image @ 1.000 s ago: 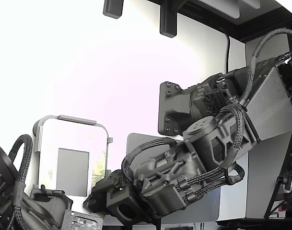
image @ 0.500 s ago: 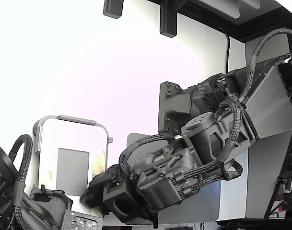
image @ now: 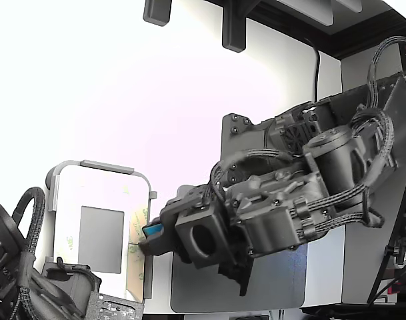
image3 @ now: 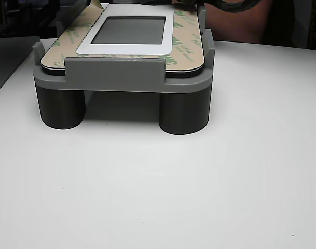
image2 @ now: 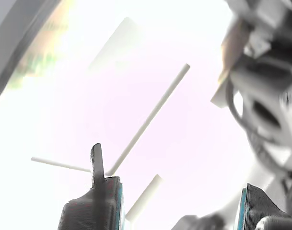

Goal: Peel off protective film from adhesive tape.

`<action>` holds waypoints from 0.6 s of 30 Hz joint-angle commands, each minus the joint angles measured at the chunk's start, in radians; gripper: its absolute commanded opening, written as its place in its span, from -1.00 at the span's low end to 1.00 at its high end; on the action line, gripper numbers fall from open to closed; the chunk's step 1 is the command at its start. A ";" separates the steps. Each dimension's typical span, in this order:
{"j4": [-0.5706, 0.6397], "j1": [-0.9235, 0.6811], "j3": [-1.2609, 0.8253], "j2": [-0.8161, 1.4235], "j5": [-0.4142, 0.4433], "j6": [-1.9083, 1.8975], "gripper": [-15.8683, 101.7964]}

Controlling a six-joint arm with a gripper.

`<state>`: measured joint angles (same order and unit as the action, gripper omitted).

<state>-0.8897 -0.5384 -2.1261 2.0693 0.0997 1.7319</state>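
Note:
A white rounded panel (image: 99, 193) lies in a grey fixture (image3: 116, 75) with a grey patch (image: 101, 239) in its middle. The protective film (image: 136, 257), pale yellow with green logos, runs along the panel's edge on the exterior view's right. In the other view the film (image3: 184, 32) lies flat on both long sides, covering the adhesive tape, except at the far left end, where it curls up. My gripper (image: 149, 239) hovers at that right-hand strip, its blue-padded tip beside it; contact cannot be judged. In the wrist view the gripper (image2: 174, 211) is open, its fingers (image2: 95, 206) wide apart with nothing between them.
A second dark arm (image: 29, 287) sits at the exterior view's lower left by the fixture. A large grey pad (image: 256, 287) lies under my arm. The fixture stands on a white table (image3: 158, 187). Glare washes out most of the wrist view.
My gripper has risen from the panel's near end and moved up along the right-hand strip. The wrist has turned, and the arm now sits higher and further right.

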 commanded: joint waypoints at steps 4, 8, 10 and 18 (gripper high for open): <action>-0.137 0.107 0.078 0.066 -0.012 -0.100 0.91; -0.141 0.196 0.089 0.087 -0.023 -0.373 0.73; -0.130 0.229 0.107 0.107 -0.025 -0.578 0.96; -0.035 0.448 0.051 0.252 -0.032 -1.454 0.97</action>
<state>-0.9327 -0.1749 -2.0617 2.2519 0.0966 0.7931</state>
